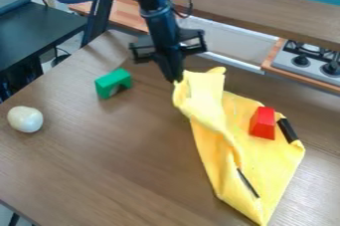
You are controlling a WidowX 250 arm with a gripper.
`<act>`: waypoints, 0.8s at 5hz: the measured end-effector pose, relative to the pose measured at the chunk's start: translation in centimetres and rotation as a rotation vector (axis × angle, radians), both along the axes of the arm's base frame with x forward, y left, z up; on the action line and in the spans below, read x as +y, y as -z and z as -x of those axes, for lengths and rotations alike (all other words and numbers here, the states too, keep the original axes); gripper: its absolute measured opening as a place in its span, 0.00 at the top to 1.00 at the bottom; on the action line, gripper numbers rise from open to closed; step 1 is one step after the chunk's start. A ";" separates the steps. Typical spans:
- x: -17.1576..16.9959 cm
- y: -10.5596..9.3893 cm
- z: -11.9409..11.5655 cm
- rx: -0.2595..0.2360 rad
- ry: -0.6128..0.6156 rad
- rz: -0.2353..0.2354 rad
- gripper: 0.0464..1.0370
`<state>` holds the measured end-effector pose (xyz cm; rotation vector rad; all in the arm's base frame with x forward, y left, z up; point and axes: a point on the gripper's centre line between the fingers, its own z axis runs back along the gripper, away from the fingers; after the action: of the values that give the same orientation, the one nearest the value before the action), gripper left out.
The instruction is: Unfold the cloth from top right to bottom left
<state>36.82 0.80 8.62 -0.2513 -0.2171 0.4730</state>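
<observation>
The fingers of the black gripper (175,78) were close together and looked like they pinched the top left corner of the yellow cloth (269,158). The cloth lay partly folded on the brown table (126,155). A red block (263,123) sat on it, near its right side.

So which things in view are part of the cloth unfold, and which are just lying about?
Part of the job:
- yellow cloth
- gripper, at the cloth's upper-left corner

Lying about:
- red block, on the cloth
- black object, at the cloth's right edge
- dark strip, lower on the cloth
- green block
- white egg-shaped object
</observation>
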 end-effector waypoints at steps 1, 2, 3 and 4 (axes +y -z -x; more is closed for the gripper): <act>0.7 -1.4 1.0 0.011 0.016 0.029 1.00; 1.6 -2.2 2.1 0.045 0.022 0.054 1.00; 2.1 -2.7 3.2 0.091 0.042 0.060 1.00; 2.8 -3.3 3.9 0.130 0.057 0.075 1.00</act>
<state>32.90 3.60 11.88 -0.2987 -0.0653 0.4396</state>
